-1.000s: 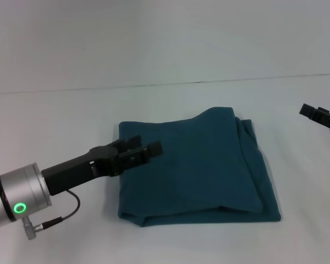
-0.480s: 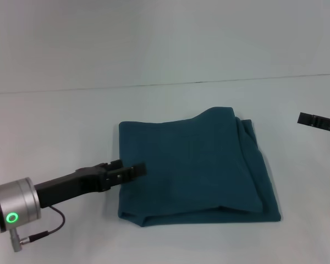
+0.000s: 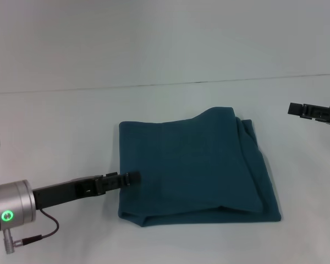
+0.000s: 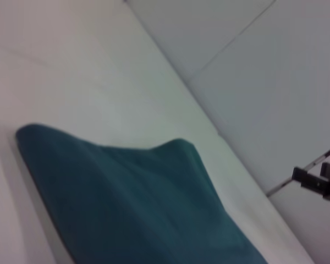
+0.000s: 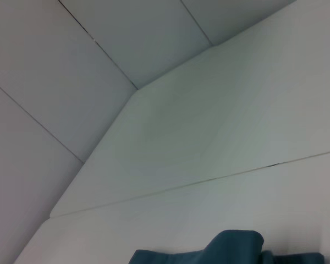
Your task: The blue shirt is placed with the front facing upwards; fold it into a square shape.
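Teal blue shirt [image 3: 195, 165] lies folded near-square mid table [image 3: 55, 126]; we judge folding done.
Left tool [image 3: 133, 177] at its left edge, right tool [image 3: 311, 111] well apart; both jaws open; next, retract.

We are seeing even, soft, fairly bright light across the head view, with no glare on the pale table [image 3: 55, 126]. The blue shirt [image 3: 192, 170] is casting only a thin, faint shadow along its near edge, and the left gripper [image 3: 133, 177] is throwing almost none. A green indicator light [image 3: 7, 215] is glowing on the left arm. The left wrist view is looking blurred, the shirt's edges [image 4: 126, 203] smearing softly and the right gripper [image 4: 319, 181] showing far off as a fuzzy dark shape. The right wrist view is staying cleaner, wall seams [image 5: 99, 49] reading crisply.
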You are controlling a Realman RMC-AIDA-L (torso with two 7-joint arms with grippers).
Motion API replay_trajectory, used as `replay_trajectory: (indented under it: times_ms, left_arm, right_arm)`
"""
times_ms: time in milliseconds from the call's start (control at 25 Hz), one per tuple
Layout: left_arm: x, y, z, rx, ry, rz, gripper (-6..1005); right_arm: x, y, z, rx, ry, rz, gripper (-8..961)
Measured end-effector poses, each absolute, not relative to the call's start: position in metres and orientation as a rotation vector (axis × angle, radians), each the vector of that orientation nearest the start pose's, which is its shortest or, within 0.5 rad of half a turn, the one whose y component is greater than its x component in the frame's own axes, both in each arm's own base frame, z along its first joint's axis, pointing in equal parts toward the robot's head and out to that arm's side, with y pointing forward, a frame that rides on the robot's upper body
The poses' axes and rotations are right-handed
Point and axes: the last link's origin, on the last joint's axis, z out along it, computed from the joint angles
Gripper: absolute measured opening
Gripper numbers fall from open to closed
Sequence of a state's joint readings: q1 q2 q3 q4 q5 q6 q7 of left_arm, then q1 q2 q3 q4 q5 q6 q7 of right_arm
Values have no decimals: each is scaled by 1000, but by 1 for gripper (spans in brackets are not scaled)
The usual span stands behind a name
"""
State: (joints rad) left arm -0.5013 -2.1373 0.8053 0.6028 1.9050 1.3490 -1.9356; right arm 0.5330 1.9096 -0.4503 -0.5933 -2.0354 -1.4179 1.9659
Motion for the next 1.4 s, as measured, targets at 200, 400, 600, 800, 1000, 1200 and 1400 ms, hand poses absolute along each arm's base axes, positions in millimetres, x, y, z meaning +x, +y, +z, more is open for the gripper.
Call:
replay_trajectory:
  times_ms: [200, 400, 600, 800, 1000, 1200, 1400]
  left_arm:
    - [-264, 333, -43, -2442, -1557, -717, 965]
    - [-272, 339, -42, -2395, -1586, -634, 965]
    - [-273, 340, -45, -2402, -1590, -591, 965]
    - [-267, 339, -52, -2438, -1585, -570, 965]
    - [-263, 340, -54, -2464, -1576, -560, 965]
    - [-260, 341, -56, -2475, -1573, -555, 964]
    - [-260, 342, -57, -2472, -1568, -550, 964]
  right_arm:
    - [321, 363, 95, -2139, 1401, 800, 703]
    - [323, 362, 96, -2134, 1404, 795, 703]
    - [325, 360, 96, -2130, 1408, 793, 704]
    - [327, 359, 96, -2125, 1414, 794, 704]
    - [327, 359, 96, -2123, 1412, 793, 704]
    - [328, 359, 97, -2116, 1409, 794, 703]
    - [328, 360, 96, -2115, 1408, 796, 703]
